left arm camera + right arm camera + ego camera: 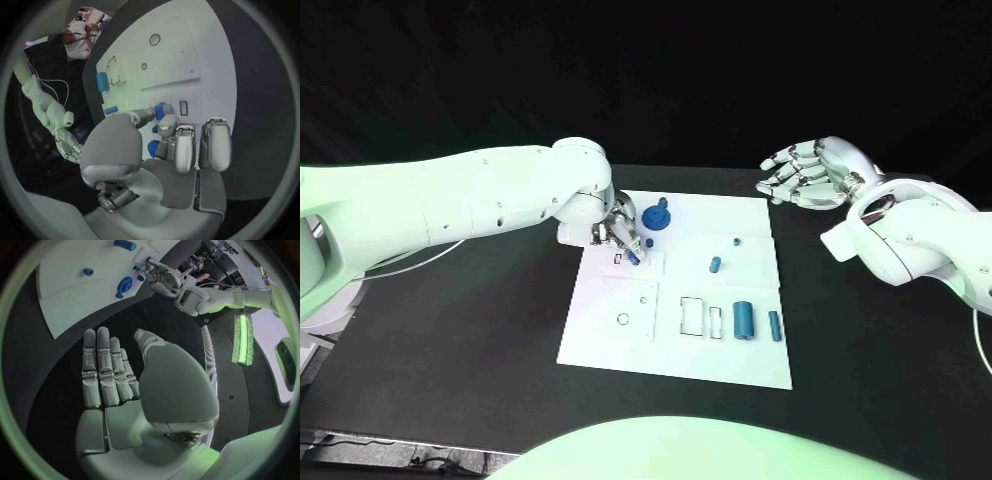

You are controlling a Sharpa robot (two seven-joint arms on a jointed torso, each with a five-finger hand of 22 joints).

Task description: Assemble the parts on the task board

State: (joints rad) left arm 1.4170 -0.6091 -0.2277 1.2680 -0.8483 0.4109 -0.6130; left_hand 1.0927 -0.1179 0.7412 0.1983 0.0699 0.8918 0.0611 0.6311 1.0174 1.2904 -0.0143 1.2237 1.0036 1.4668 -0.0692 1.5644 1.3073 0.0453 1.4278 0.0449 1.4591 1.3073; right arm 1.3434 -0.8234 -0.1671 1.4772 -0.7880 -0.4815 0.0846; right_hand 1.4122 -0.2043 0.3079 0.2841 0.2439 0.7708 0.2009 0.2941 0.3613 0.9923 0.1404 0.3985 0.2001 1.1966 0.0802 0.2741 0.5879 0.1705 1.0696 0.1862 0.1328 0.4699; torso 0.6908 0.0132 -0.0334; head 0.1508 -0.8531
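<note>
The left hand (615, 228) pinches a small blue part (632, 256) over the task board (678, 345), near the board's far corner. The right hand (812, 172) hangs empty beside the board, fingers apart. The part looks light, hard and slippery, so pinch its sides.

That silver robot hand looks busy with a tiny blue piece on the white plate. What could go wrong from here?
The left robot hand pinches a small blue part in its fingertips over a slot near the task board's far left corner; a piece that small could slip out or go in crooked. The fingers also work close beside the round blue part, so they might nudge it. The right robot hand hovers open off the board, too far away to steady anything.
</note>
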